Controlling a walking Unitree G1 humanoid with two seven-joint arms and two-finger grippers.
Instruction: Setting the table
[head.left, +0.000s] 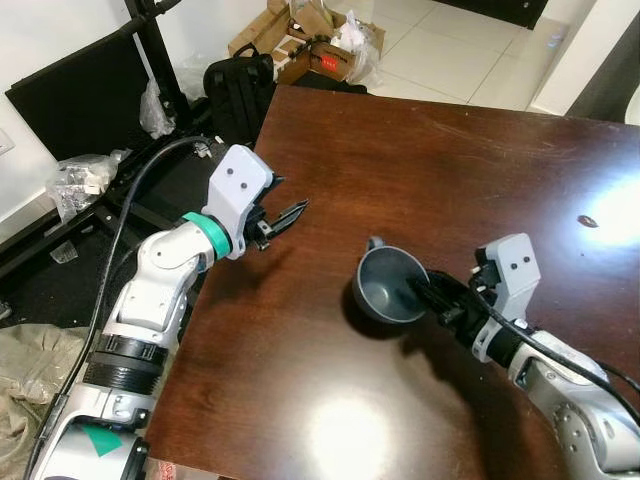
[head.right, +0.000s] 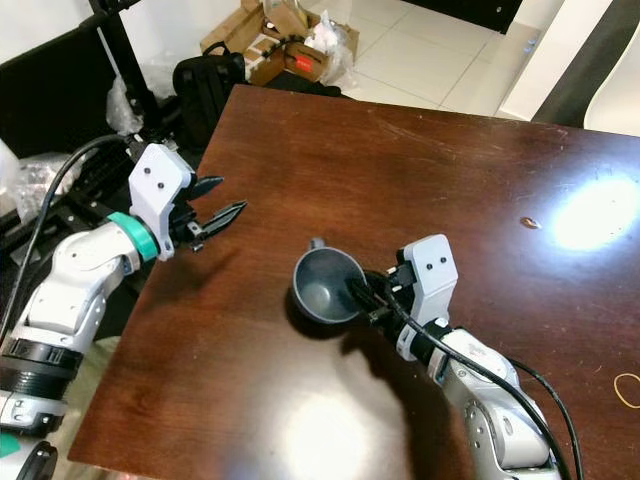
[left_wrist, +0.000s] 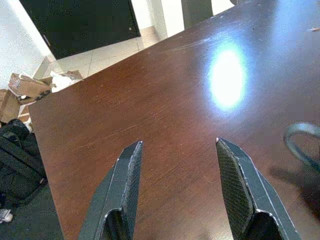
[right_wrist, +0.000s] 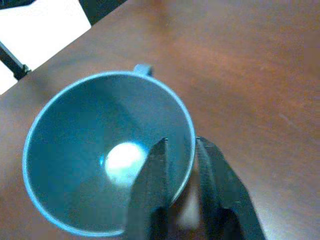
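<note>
1. Dark brown table (head.left: 420, 150) fills most of my left eye view, with pale floor tiles beyond it and boxes (head.left: 310, 40) and a black bag (head.left: 238, 80) on the floor at 11 o'clock. The cup (head.left: 390, 285) sits near the table's middle, its handle pointing to 11 o'clock. My right gripper (head.left: 425, 292) comes in from 4 o'clock and pinches the rim, one finger inside the bowl, one outside. My left gripper (head.left: 285, 215) hovers at 10 o'clock from the cup, well apart from it, over the table's edge.

2. My right eye view shows the same layout: the cup (head.right: 325, 285) looks to be standing on the wood, though I cannot tell whether it is lifted a little. A small loop (head.right: 628, 388) lies on the table far off at 4 o'clock.

3. My left wrist view looks along my two spread fingers (left_wrist: 122, 185) with nothing between them, only bare wood and a bright glare. A curve of the cup's handle (left_wrist: 300, 140) shows at the picture's edge.

4. My right wrist view shows my fingers (right_wrist: 152, 185) closed across the rim of the cup (right_wrist: 90, 150), wall between them, handle on the far side.

5. I judge the cup stiff, light, and smooth, probably plastic or glazed. A rim pinch may let it swing or slip. A slow carry suits it, or a hold at the handle.
</note>
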